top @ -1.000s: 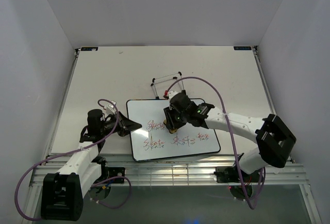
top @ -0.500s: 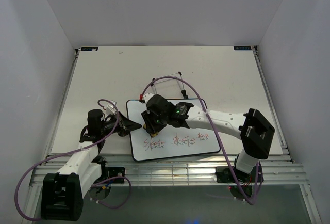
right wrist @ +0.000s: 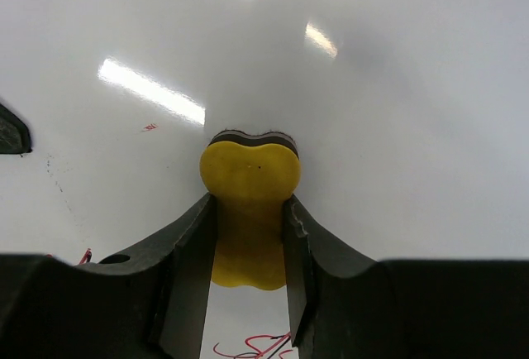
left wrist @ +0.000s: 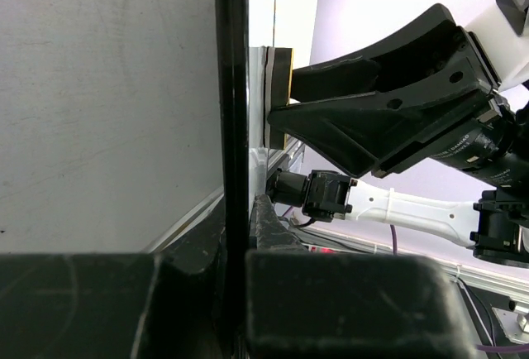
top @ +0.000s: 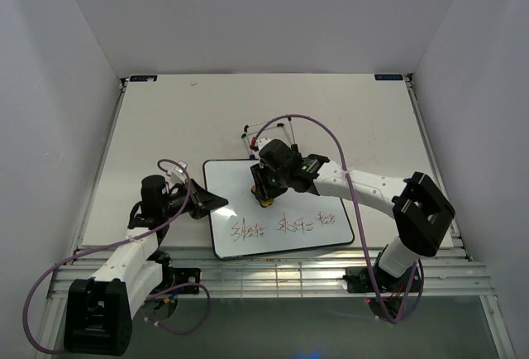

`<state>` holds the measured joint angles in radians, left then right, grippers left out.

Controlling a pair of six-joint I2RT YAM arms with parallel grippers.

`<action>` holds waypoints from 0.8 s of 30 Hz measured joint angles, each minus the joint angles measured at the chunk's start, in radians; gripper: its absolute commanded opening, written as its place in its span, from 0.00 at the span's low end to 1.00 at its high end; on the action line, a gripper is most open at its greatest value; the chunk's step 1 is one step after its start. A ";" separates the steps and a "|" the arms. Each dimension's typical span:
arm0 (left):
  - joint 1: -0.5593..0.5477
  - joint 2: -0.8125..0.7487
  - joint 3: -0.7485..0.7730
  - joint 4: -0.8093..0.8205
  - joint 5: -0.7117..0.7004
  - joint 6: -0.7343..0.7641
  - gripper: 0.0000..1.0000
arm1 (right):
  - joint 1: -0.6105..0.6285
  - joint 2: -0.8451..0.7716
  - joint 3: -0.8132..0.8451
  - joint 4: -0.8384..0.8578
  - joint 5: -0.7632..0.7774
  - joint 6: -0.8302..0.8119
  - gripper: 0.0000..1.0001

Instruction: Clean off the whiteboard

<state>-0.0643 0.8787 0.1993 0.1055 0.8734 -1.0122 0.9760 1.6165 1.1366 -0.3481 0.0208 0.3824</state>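
Note:
The whiteboard (top: 289,189) is propped at a slant near the table's front, with red-and-black writing (top: 285,227) only along its near row. My right gripper (top: 266,187) is shut on a yellow eraser (top: 266,202) and presses it on the board's upper middle. In the right wrist view the eraser (right wrist: 250,169) sits between my fingers (right wrist: 190,260) on the glossy board (right wrist: 380,111). My left gripper (top: 211,202) is shut on the board's left edge. In the left wrist view the black rim (left wrist: 231,86) runs between my fingertips, and the eraser (left wrist: 279,94) shows beyond it.
A thin wire easel stand (top: 269,127) lies just behind the board. White enclosure walls ring the table. The aluminium rail (top: 273,272) with both arm bases runs along the near edge.
My right gripper swept the eraser left across the board's upper row, then back toward the middle. The upper row of writing is gone. The left gripper has not moved.

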 measured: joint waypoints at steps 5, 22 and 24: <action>-0.003 -0.005 0.000 -0.001 -0.002 -0.005 0.00 | 0.002 0.000 0.004 -0.005 -0.002 -0.014 0.20; -0.008 -0.013 0.000 -0.009 -0.002 -0.006 0.00 | 0.108 0.131 0.200 0.015 -0.103 -0.068 0.20; -0.010 -0.014 0.000 -0.008 -0.003 -0.008 0.00 | 0.111 0.096 0.141 0.058 -0.098 -0.068 0.20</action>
<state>-0.0742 0.8646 0.1993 0.0971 0.8700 -1.0199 1.0866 1.7123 1.2778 -0.2901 -0.0776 0.3149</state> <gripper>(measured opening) 0.144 0.397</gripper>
